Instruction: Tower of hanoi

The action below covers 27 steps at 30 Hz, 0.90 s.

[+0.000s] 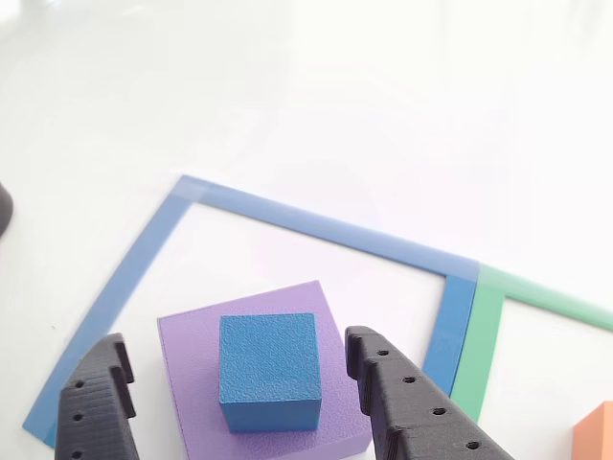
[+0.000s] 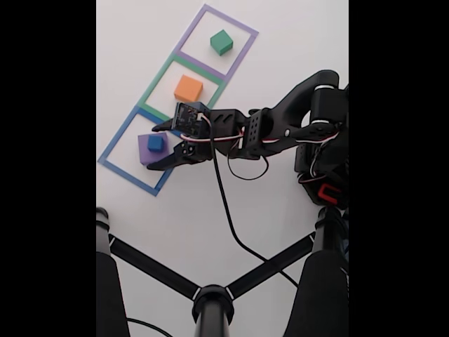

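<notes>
The blue cube (image 1: pixel 269 364) sits on the flat purple block (image 1: pixel 188 356) inside the blue taped square (image 1: pixel 316 226). My gripper (image 1: pixel 238 341) is open, one black finger on each side of the blue cube, and neither finger touches it. The fixed view shows the gripper (image 2: pixel 154 147) hovering at the blue cube (image 2: pixel 155 143) and the purple block (image 2: pixel 144 151). The orange block (image 2: pixel 188 88) lies in the green taped square, and its corner (image 1: pixel 600 433) shows at the lower right of the other view. The green cube (image 2: pixel 222 42) stands in the purple taped square.
The arm's body (image 2: pixel 319 133) reaches in from the right of the fixed view, with a black cable (image 2: pixel 226 203) trailing over the white table. Black stand legs (image 2: pixel 210 302) cross the near edge. A dark object (image 1: pixel 4 207) sits at the left edge of the other view.
</notes>
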{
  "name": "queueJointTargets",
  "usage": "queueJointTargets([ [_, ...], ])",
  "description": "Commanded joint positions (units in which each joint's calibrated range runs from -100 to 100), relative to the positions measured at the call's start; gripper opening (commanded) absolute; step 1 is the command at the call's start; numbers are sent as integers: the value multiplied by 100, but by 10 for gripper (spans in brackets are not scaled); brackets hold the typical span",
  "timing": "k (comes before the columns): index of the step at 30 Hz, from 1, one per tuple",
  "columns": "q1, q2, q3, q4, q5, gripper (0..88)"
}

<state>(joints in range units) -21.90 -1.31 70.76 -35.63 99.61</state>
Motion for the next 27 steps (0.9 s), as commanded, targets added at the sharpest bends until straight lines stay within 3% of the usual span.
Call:
queueJointTargets([
  [1,-71,-182,-20,-131,39,174],
  [27,-208,-430,-20,257,39,45],
])
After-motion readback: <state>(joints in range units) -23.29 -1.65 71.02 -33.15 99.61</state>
